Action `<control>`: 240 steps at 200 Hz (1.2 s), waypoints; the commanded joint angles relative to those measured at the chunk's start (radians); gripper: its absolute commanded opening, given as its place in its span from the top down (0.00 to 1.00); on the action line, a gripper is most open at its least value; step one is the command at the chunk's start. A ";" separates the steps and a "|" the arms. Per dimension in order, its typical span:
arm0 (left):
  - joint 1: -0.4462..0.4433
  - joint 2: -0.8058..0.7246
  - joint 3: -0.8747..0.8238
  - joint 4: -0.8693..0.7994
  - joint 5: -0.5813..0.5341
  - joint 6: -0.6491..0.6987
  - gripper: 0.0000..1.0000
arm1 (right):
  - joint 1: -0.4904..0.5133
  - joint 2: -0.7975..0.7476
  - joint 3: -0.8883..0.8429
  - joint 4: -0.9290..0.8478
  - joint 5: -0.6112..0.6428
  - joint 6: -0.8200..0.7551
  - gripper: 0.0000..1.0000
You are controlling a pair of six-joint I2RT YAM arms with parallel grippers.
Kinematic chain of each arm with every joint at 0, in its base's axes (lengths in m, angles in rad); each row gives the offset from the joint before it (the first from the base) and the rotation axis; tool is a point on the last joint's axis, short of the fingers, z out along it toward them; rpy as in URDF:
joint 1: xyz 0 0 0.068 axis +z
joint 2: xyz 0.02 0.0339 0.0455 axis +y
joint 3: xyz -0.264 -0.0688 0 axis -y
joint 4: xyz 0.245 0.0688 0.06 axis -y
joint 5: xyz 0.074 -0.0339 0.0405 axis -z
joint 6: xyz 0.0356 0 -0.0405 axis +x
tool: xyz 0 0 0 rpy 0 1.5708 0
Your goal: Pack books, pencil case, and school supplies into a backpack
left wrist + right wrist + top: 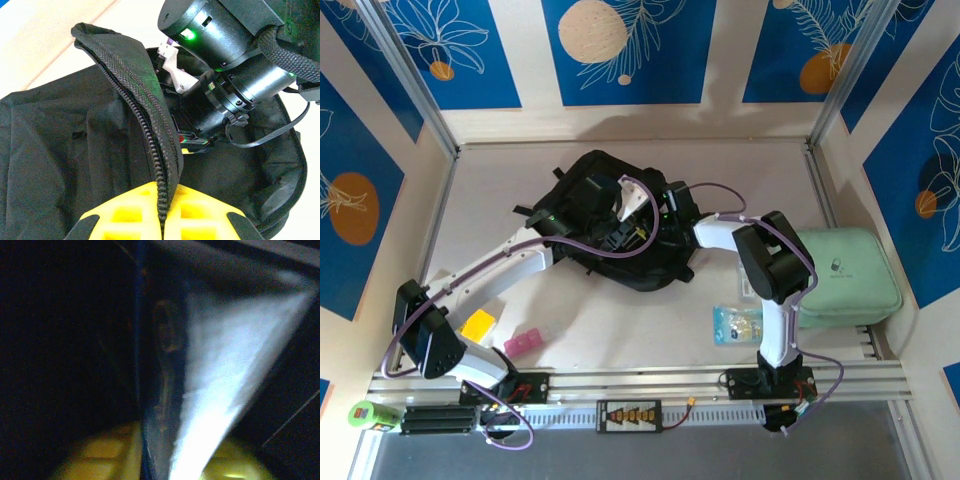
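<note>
Backpack (655,268), one, lies open mid-table (740,165). My left gripper (164,192) is pinched on its zip edge (150,125). My right gripper (170,460) is inside, one blue book (162,365) between its fingers; if it grips, I cannot tell. Nearby lie one mint-green case (845,275), one clear packet (736,325), one yellow block (477,325) and one pink block (525,343).
</note>
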 commanded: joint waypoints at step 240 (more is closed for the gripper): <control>0.301 0.088 -0.199 0.020 0.103 -0.521 0.20 | -0.030 -0.734 -0.276 -0.554 0.369 -0.174 0.24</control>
